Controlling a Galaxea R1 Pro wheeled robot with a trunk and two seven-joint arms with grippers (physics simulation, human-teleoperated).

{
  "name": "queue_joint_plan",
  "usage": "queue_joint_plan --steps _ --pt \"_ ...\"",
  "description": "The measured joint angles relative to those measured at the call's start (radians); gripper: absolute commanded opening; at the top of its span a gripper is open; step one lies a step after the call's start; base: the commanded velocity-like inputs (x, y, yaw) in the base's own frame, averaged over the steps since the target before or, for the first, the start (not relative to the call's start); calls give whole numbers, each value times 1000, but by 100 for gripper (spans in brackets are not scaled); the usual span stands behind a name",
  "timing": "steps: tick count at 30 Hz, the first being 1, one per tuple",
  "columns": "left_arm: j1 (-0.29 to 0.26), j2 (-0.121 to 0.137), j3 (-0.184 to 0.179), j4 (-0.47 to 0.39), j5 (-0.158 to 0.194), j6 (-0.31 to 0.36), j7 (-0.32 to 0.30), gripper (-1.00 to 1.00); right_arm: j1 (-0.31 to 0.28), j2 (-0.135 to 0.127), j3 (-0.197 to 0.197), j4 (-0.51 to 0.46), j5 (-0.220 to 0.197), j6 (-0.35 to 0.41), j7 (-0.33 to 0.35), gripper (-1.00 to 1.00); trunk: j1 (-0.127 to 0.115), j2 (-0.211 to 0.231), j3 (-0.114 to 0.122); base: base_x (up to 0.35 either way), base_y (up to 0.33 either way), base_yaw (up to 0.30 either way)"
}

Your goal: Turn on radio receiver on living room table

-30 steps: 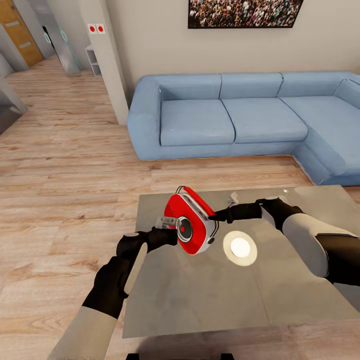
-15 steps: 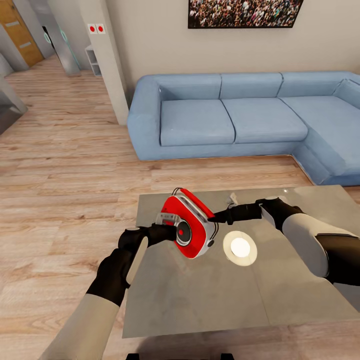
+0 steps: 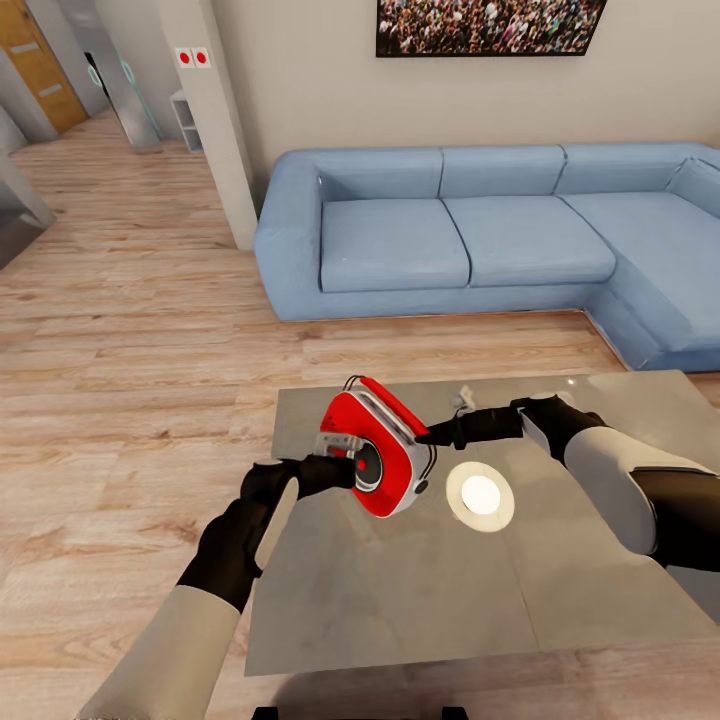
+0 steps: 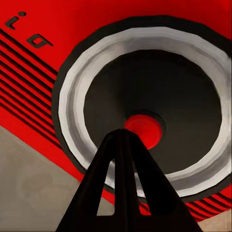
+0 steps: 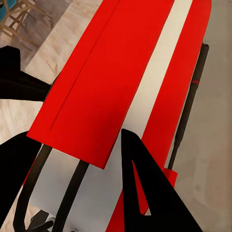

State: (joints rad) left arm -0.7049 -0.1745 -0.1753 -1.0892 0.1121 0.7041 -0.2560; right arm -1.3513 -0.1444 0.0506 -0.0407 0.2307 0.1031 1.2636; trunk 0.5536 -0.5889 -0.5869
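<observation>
Radio [image 3: 385, 455] held tilted above table [image 3: 420, 590] far-left part, right gripper [image 3: 432, 434] clamped on its edge. Left gripper [image 3: 345, 466], fingers pinched together, has advanced to dial's red button [image 4: 143, 131]; press likely underway.

Radio receiver [image 3: 385, 450] blocks between tools; table [image 3: 400, 600] bare.

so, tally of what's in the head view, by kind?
radio receiver: 1
pincers: 2, left pincer, right pincer
table: 1
sofa: 1
framed picture: 1
lamp reflection: 1
Total: 7
</observation>
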Motion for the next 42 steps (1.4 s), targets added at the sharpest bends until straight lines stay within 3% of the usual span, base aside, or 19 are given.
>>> queue_joint_plan --steps 7,16,21,24,27,30,31,32,36,42 --pt "-1 0 -3 34 39 -17 0 -100 0 0 0 0 0 0 0 -100 0 0 0 0 0 0" --pt "-6 0 -4 41 44 -20 0 -100 0 1 0 0 0 0 0 -100 0 0 0 0 0 0" --pt "-7 0 1 39 39 -55 5 -100 0 -1 0 -1 1 0 -14 -100 0 0 0 0 0 0" --pt "-7 0 40 37 33 -64 10 -100 0 -6 -3 -3 10 2 -68 -100 0 0 0 0 0 0" --pt "-6 0 88 37 31 -64 10 -100 0 -7 5 -3 49 3 -165 -100 0 0 0 0 0 0" --pt "-3 49 115 40 30 -63 9 -100 0 -8 10 -3 80 3 -229 -100 0 0 0 0 0 0" --pt "0 81 123 47 27 -62 10 -100 0 -8 3 -4 84 4 -256 -100 0 0 0 0 0 0" --pt "1 95 124 52 29 -61 10 -100 0 -8 -2 -4 86 4 -262 -100 0 0 0 0 0 0" --pt "5 189 138 135 29 -62 14 -100 0 -8 0 -5 93 7 -309 -100 0 0 0 0 0 0" --pt "7 268 281 305 27 -72 104 -100 0 -8 -3 -5 93 7 -340 -100 0 0 0 0 0 0"
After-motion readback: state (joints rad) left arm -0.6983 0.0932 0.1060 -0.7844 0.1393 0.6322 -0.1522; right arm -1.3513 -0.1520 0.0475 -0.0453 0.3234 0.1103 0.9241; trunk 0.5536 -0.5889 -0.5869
